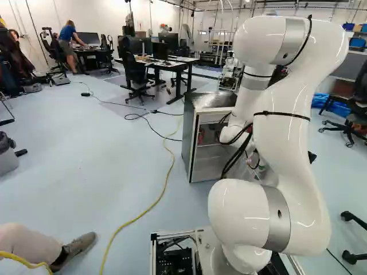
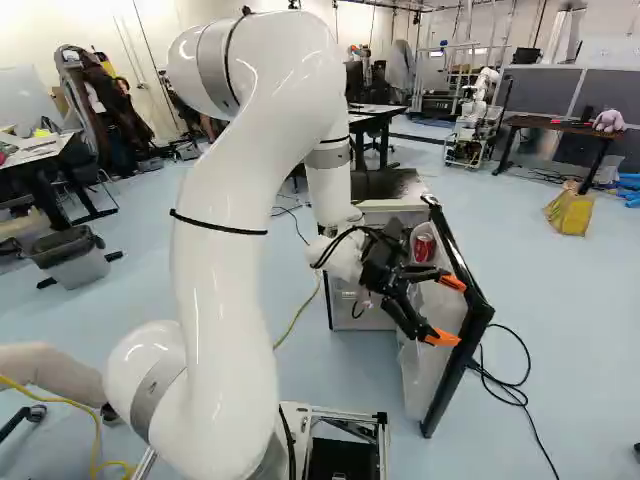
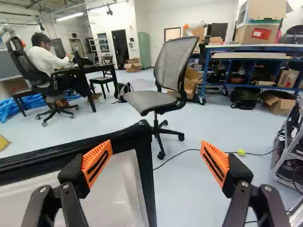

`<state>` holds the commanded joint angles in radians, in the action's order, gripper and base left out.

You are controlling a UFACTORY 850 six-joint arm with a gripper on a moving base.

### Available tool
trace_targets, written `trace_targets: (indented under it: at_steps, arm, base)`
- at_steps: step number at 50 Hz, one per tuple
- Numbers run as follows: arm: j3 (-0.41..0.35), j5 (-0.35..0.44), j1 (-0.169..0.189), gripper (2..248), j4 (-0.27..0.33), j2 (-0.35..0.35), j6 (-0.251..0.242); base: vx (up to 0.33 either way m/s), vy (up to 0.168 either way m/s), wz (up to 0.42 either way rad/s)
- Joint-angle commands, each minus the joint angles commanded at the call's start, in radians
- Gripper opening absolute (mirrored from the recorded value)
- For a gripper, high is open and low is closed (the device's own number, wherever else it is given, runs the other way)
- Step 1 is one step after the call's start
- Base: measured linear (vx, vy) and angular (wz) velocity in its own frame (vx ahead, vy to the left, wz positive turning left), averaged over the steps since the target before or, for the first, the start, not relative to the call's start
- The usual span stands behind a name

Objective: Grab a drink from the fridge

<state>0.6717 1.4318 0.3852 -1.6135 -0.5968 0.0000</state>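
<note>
My gripper [image 2: 448,311] stands open at the inner side of the fridge's open door [image 2: 468,350]. In the wrist view the gripper [image 3: 156,158] has its fingers wide apart with nothing gripped, and the door's black frame [image 3: 145,165] shows between and ahead of them, nearer one finger. Whether a finger touches the door, I cannot tell. A red can [image 2: 424,247] is by the upper part of the door, just behind the gripper. The fridge cabinet [image 1: 188,132] stands behind my arm, its front partly hidden; a small red thing [image 1: 200,136] shows inside.
Beyond the door are an office chair [image 3: 165,97] and a cable on the floor. A yellow cable [image 1: 168,177] runs along the floor left of the fridge. A person's shoe [image 1: 74,250] is close to the base's left. Another robot [image 2: 476,115] stands far back.
</note>
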Motion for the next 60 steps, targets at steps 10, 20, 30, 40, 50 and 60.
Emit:
trace_targets:
  at_steps: [10,20,30,40,50,60]
  arm:
    - [0.058,0.000,0.049,247,0.000,-0.024,0.000]
    - [0.119,0.000,0.094,247,0.000,-0.051,0.000]
    - [0.180,0.000,0.136,247,0.000,-0.078,0.000]
    - [0.207,0.000,0.161,247,0.000,-0.090,0.000]
    - [0.175,0.000,0.164,247,0.001,-0.076,0.000]
    - [0.111,0.011,0.158,247,0.034,-0.047,0.000]
  base:
    - [0.000,0.000,0.000]
    - [0.000,0.000,0.000]
    - [0.000,0.000,0.000]
    - [0.000,0.000,0.000]
    - [0.000,0.000,0.000]
    - [0.000,0.000,0.000]
